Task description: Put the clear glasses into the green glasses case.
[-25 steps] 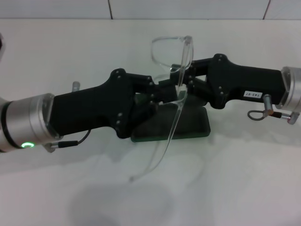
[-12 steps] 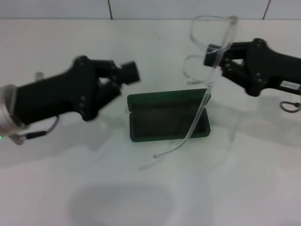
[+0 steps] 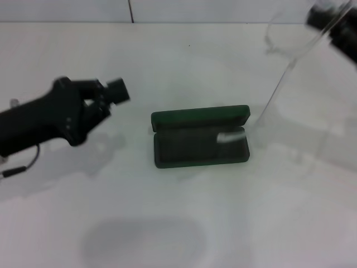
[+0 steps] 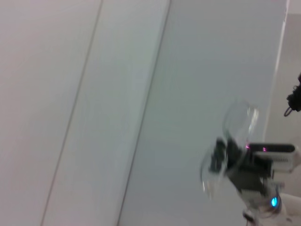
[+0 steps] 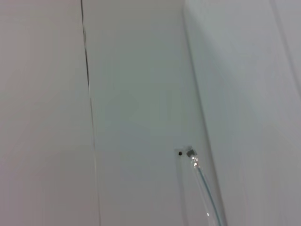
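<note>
Holds the fully transparent, colourless plastic wraparound glasses [image 3: 281, 78] in the right gripper [image 3: 334, 25], clamped on the frame at the far right edge of the head view, high above and beyond the dark green hard rectangular clamshell case [image 3: 201, 115]. Leaves that case lying open on the white tabletop [image 3: 167, 223], dark lining up, with nothing clearly seated inside. Shows only a pale blurred streak over the case's right end, probably the tip of a dangling temple arm; cannot say whether touching. Places the black left gripper [image 3: 109, 95] out to the left of the case, apart from it; cannot tell its grip state.

Risks hooking the unfolded temple arm on the case's rim on the way down, and so shoving or tipping the light case. Risks ending with the glasses propped across the rim rather than seated, given open temple arms and a frame about as long as the case. Risks a slip as well, with smooth plastic pinched at one spot and free to swing.

Against half a second ago: has pulled the left gripper farther left, has carried the glasses higher and farther right, and no longer trails the long temple arm across the case's front. Against a second ago: no longer crowds both grippers together over the case. Keeps the case where it was.
</note>
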